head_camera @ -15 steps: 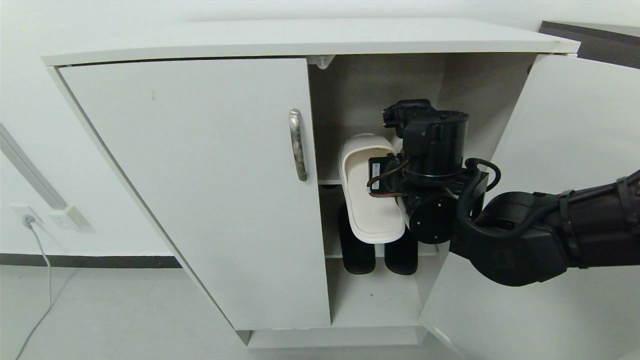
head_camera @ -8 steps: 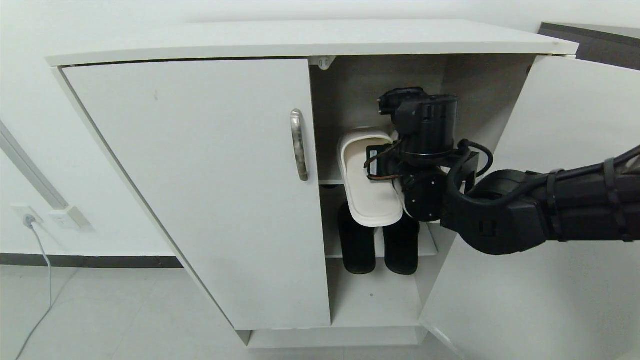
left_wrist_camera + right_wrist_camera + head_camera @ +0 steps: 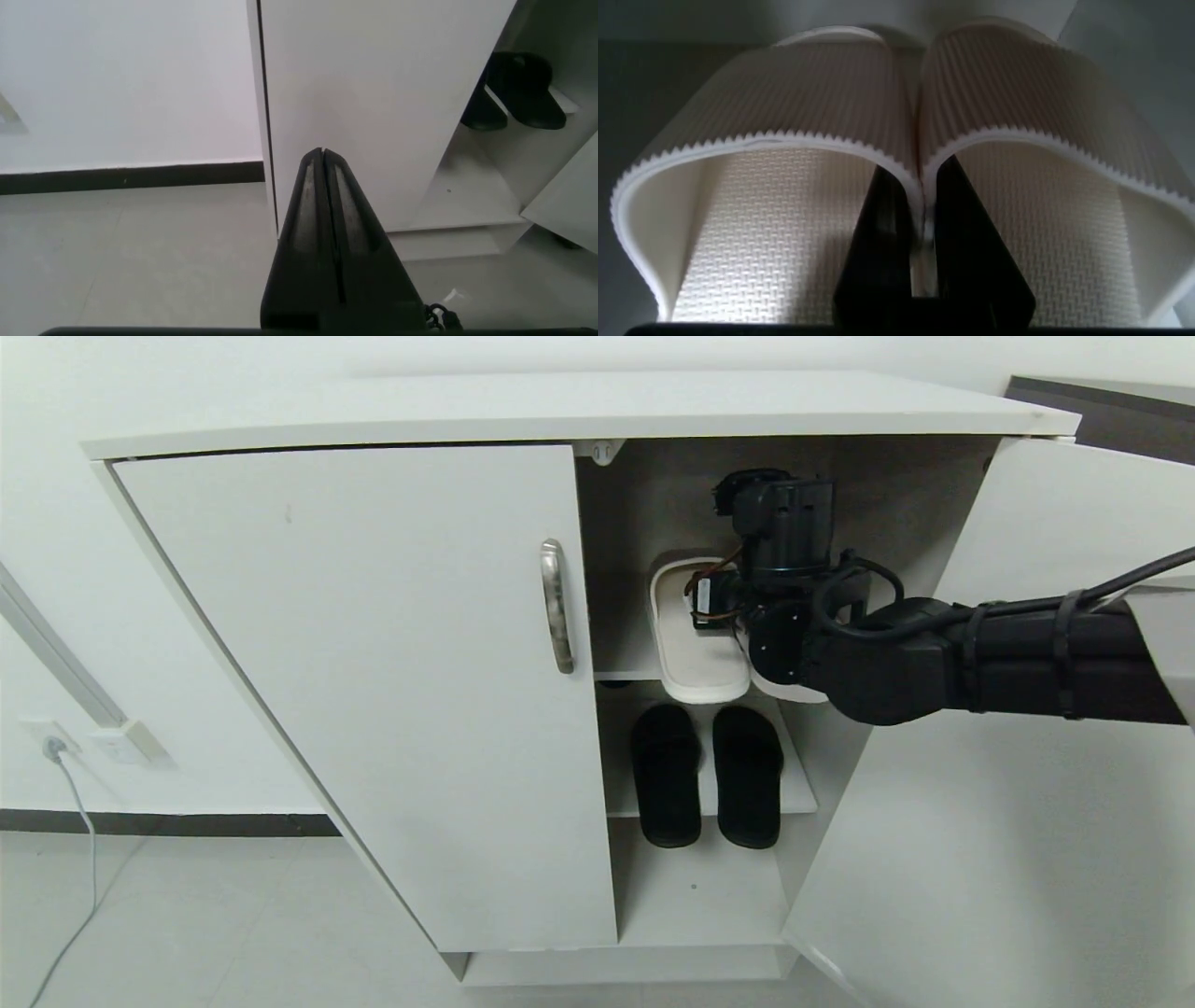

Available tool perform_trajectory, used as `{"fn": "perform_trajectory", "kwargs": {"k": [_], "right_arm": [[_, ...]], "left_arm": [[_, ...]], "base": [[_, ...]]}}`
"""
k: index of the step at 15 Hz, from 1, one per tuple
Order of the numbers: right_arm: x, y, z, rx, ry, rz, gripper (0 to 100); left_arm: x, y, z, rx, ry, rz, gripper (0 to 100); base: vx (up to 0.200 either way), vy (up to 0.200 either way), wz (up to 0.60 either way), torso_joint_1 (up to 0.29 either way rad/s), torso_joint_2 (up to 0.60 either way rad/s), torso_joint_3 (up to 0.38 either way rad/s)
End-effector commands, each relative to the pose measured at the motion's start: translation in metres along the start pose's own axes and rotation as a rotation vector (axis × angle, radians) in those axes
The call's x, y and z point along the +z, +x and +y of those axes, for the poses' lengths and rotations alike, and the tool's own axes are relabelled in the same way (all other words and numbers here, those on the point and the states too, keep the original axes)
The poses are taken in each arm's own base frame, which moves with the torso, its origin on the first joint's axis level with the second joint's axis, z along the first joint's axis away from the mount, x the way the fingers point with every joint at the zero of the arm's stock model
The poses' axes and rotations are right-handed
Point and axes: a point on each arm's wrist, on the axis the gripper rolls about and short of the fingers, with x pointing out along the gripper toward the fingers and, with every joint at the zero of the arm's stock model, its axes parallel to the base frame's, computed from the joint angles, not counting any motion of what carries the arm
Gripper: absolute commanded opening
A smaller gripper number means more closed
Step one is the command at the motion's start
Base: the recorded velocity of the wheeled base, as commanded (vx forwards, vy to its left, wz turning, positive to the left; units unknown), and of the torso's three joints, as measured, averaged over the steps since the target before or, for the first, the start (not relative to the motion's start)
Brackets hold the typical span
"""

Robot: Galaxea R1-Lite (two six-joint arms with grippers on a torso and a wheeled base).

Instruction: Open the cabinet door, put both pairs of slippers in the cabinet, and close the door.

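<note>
Two white slippers (image 3: pixel 775 103) pinched at their straps between fingers (image 3: pixel 878 243) of the right gripper (image 3: pixel 921 179); left gripper (image 3: pixel 321 161) closed, empty.

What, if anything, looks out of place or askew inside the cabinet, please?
Nothing is spilled or damaged. The black slippers overhang their shelf's front edge, and the white slippers, pinched in the right gripper, jut past the upper shelf likewise.

Upper slippers (image 3: pixel 693 663) above lower slippers (image 3: pixel 665 775)
</note>
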Motion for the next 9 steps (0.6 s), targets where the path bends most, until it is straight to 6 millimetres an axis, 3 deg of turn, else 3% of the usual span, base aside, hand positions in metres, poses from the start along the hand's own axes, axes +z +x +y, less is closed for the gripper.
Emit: {"fn": "perform_trajectory", "kwargs": {"k": [1,9], "right_arm": [[-0.0055,0.0123,0.0036,-0.012,-0.001,0.003,0],[-0.0106,0.0212,0.0047,-0.012,-0.004,0.009,0]], "left_arm": [[0.0,0.0,0.0,0.0,0.0,0.0,0],[0.0,0.0,0.0,0.0,0.0,0.0,0]], "base": [[0.0,0.0,0.0,0.0,0.0,0.0],[0.0,0.0,0.0,0.0,0.0,0.0]]}}
